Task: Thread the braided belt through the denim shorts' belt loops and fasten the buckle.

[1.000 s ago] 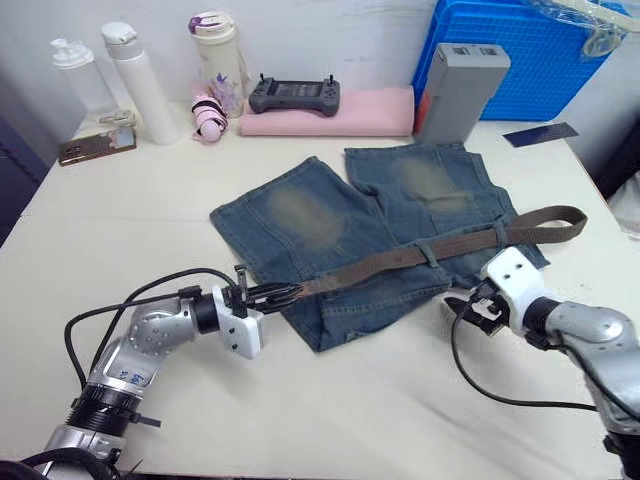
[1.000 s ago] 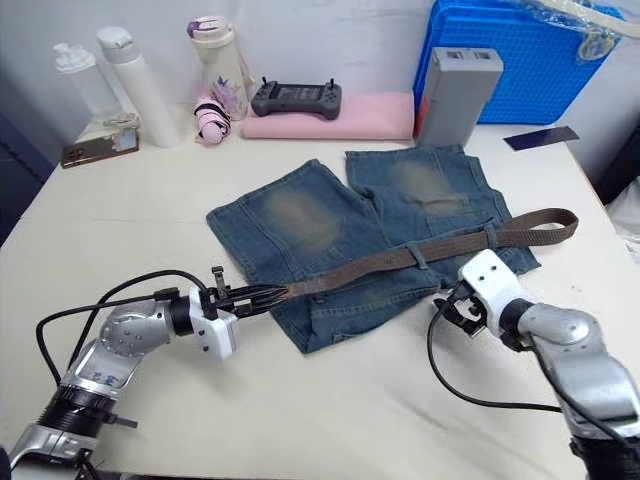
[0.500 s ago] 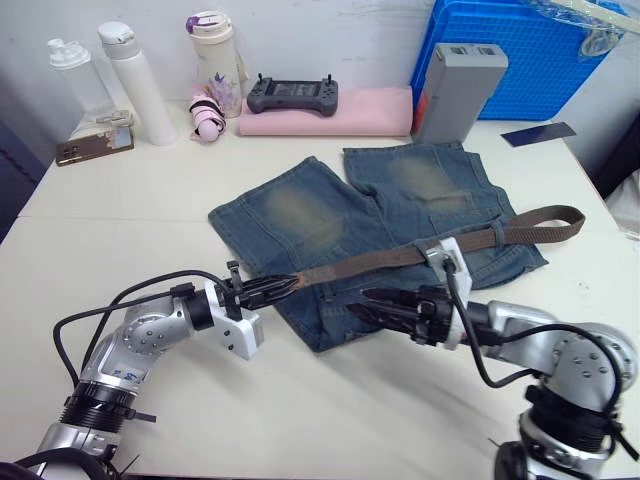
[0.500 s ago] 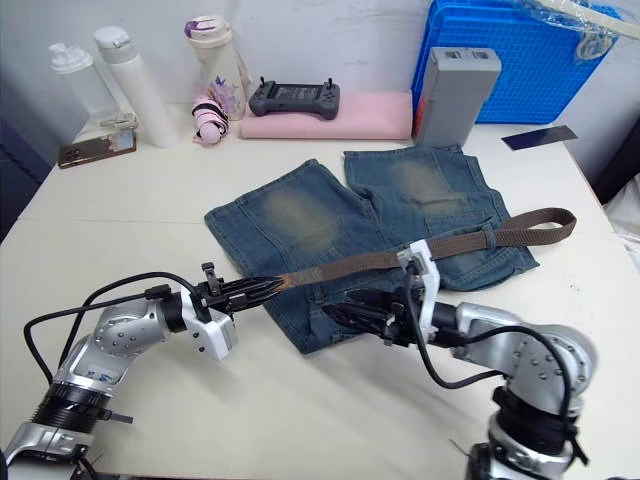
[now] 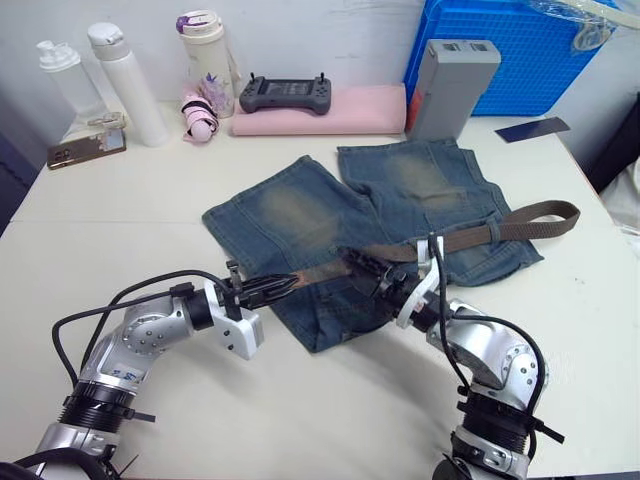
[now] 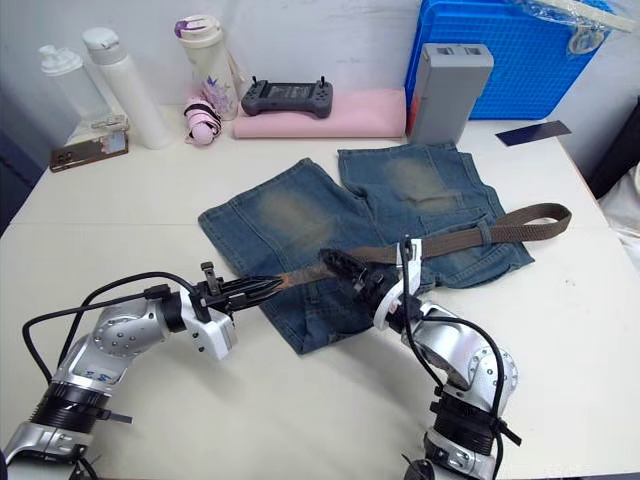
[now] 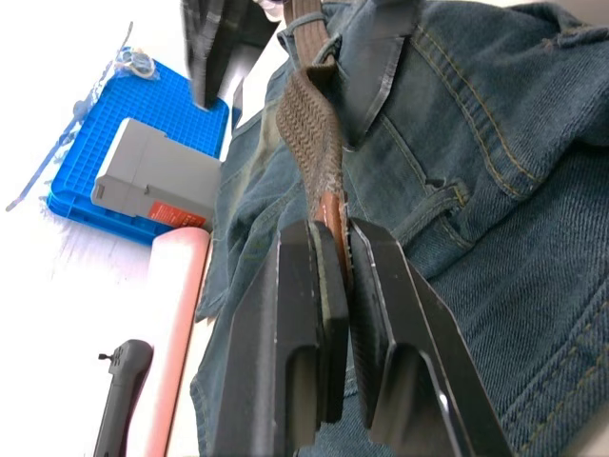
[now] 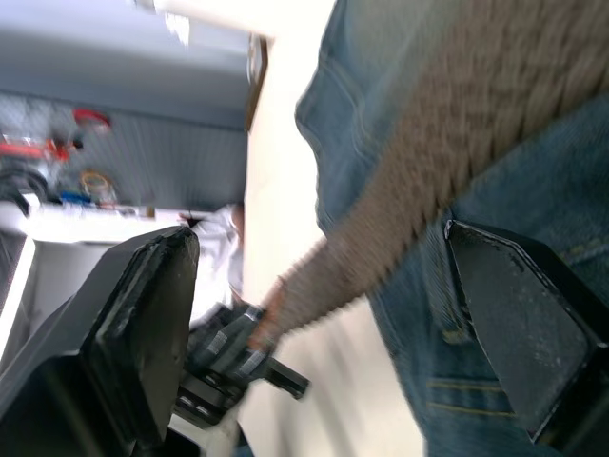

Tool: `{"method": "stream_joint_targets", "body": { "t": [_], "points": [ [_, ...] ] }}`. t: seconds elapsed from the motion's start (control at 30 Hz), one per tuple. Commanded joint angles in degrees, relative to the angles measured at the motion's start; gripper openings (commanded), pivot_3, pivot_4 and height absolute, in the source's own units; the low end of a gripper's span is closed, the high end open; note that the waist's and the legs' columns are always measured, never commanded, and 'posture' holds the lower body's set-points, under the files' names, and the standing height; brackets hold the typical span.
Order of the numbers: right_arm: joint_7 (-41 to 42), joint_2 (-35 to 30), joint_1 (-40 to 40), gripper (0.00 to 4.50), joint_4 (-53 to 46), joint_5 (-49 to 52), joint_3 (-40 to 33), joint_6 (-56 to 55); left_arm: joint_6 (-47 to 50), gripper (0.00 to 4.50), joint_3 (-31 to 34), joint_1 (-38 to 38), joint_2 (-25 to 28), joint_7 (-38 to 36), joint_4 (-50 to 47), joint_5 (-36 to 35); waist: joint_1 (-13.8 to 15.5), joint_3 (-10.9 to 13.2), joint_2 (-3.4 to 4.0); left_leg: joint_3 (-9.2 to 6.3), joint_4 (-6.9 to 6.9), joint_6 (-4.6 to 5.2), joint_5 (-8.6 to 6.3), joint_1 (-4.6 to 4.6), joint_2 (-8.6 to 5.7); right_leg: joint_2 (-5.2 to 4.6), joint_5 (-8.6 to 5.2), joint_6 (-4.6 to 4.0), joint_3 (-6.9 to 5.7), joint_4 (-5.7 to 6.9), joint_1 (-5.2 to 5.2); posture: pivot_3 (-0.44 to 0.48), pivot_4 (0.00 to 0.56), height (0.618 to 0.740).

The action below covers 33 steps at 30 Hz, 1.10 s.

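The denim shorts (image 5: 330, 215) lie flat mid-table, waistband toward me. The braided belt (image 5: 470, 235) crosses the waistband, passing under a belt loop (image 5: 492, 232) near its right end. My left gripper (image 5: 278, 287) is shut on the belt's tan leather tip (image 7: 329, 211), just off the shorts' left corner. My right gripper (image 5: 363, 268) is open and straddles the belt close to the left one; the woven strap (image 8: 419, 162) runs between its fingers (image 8: 143, 324). Another belt loop (image 7: 433, 205) lies on the denim beside the strap. The buckle is hidden.
Along the back stand a blue crate (image 5: 510, 50), a grey box (image 5: 450, 85), a pink folded cloth (image 5: 320, 112) with a black controller (image 5: 283, 95) on it, bottles (image 5: 115, 70) and a phone (image 5: 85, 150). A dark card (image 5: 535, 127) lies at the back right.
My right arm has swung in from the shorts' right side to the belt's left part, its open fingers now around the strap. The left gripper has kept its hold.
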Motion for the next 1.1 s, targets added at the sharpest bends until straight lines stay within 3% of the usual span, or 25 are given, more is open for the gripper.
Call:
{"method": "stream_joint_targets", "body": {
  "t": [0.03, 0.13, 0.33, 0.43, 0.73, 0.87, 1.0, 1.1],
  "points": [
    [-3.69, -3.20, 1.23, 4.43, -2.57, 7.83, 5.32, -7.48, -0.51, 0.00, 0.40, 0.08, 0.53, 0.61, -1.36, -0.85, -0.27, 0.00, 0.00, 0.00, 0.00, 0.00, 0.00, 0.00, 0.00, 0.00, 0.00, 0.00, 0.00, -0.01, 0.00, 0.000, 0.150, 0.739],
    [-3.99, -5.72, 2.07, 3.74, -3.24, 9.47, 8.64, -11.47, -0.62, 0.00, 0.39, 0.14, 0.62, 0.57, -1.27, -0.98, -0.75, 0.00, 0.00, 0.00, -0.01, 0.01, 0.00, -0.02, 0.02, -0.02, 0.00, 0.00, 0.01, -0.02, 0.00, 0.000, 0.150, 0.739],
    [-2.20, -9.07, 2.84, 1.08, -3.53, 9.37, 12.54, -17.30, -0.27, 0.00, 0.38, 0.39, 0.60, 0.36, -2.26, -1.64, -0.78, 0.00, 0.00, 0.00, -0.02, 0.02, 0.01, -0.04, 0.08, -0.02, 0.00, 0.00, 0.01, -0.08, 0.00, 0.000, 0.150, 0.739],
    [-1.20, -10.18, 3.04, 0.05, -3.31, 9.22, 13.56, -19.02, -0.14, 0.00, 0.29, 0.54, 0.59, 0.13, -2.61, -2.42, -0.77, 0.00, 0.00, 0.00, -0.01, 0.02, 0.01, -0.05, 0.08, -0.02, 0.00, 0.00, 0.03, -0.11, 0.00, 0.000, 0.150, 0.739],
    [2.45, -12.22, 3.42, 0.05, -2.89, 7.76, 14.17, -23.40, 4.77, 0.00, -0.19, 1.36, 0.23, -1.80, -4.16, -7.12, -0.75, 0.00, 0.00, 0.00, -0.01, 0.04, 0.01, -0.09, 0.09, -0.05, 0.00, 0.00, 0.03, -0.18, 0.01, 0.000, 0.150, 0.739],
    [5.76, -14.41, 4.76, 0.00, -3.24, 4.94, 12.41, -24.80, 17.85, 1.69, -0.88, 4.80, 1.00, -7.41, -7.50, -16.22, -0.75, 0.00, 0.00, -0.02, -0.01, 0.04, 0.01, -0.09, 0.09, -0.05, 0.00, 0.00, 0.05, -0.18, 0.02, 0.000, 0.150, 0.739],
    [9.09, -16.52, 7.71, 0.00, -3.94, 1.25, 10.75, -26.13, 36.61, 3.34, 2.36, 8.98, 0.99, -10.87, -12.19, -29.80, -0.74, 0.00, 0.00, -0.05, -0.05, 0.05, 0.01, -0.11, 0.10, -0.05, 0.00, -0.01, 0.08, -0.36, 0.06, 0.000, 0.150, 0.739],
    [11.60, -18.12, 9.84, 0.00, -4.49, -3.08, 11.10, -25.93, 42.66, 3.34, 4.22, 10.06, 1.26, -12.37, -13.35, -33.09, -0.72, 0.00, 0.00, -0.05, -0.04, 0.06, 0.03, -0.14, 0.11, -0.05, -0.01, -0.01, 0.10, -0.49, 0.10, 0.000, 0.150, 0.739]
  ]
}}
